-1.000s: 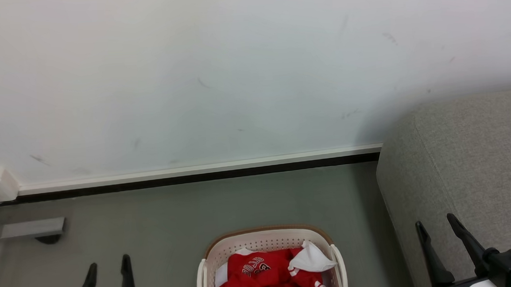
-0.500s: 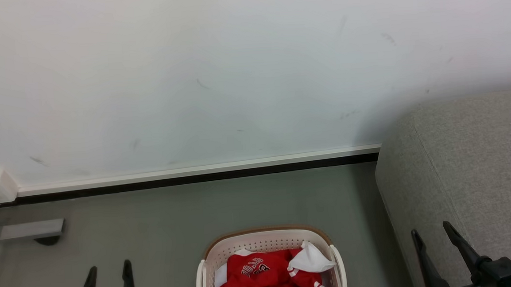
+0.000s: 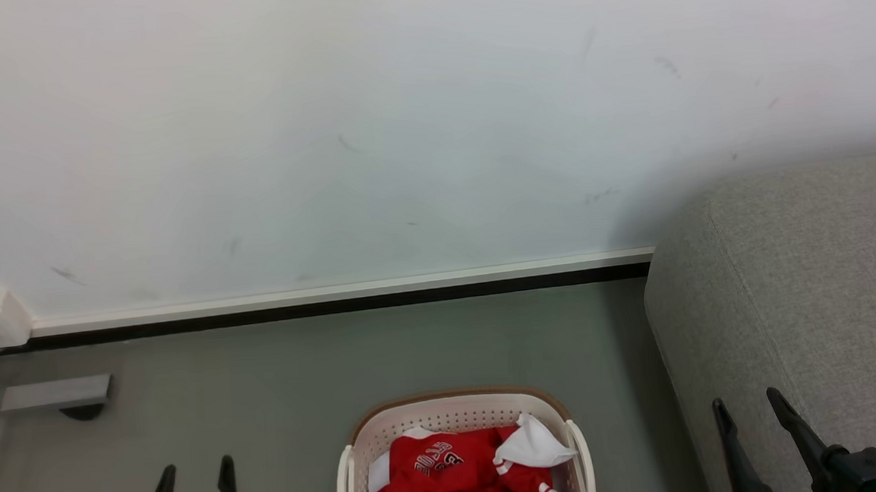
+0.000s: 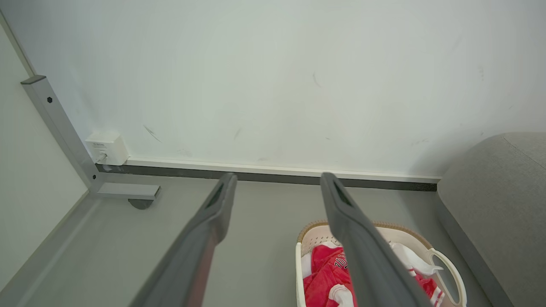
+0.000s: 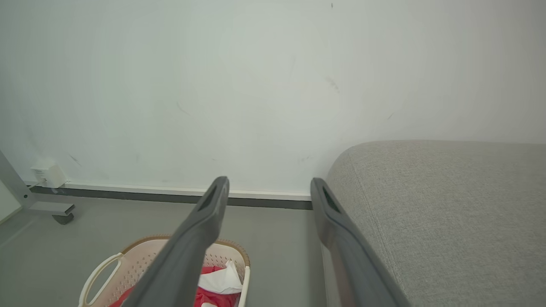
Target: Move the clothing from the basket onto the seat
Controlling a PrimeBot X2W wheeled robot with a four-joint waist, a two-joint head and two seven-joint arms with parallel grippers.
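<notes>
Both grippers are empty with fingers spread apart: left gripper low over the grey floor, right gripper up next to the seat. Red and white clothing sits piled in the basket, on the floor between them.

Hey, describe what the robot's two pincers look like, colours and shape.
The left pincer and right pincer each have two long, slim fingers, dark grey to black, tapering to rounded tips. There is a narrow dark slot just below each tip. The right one rises from a blocky black mount.
</notes>
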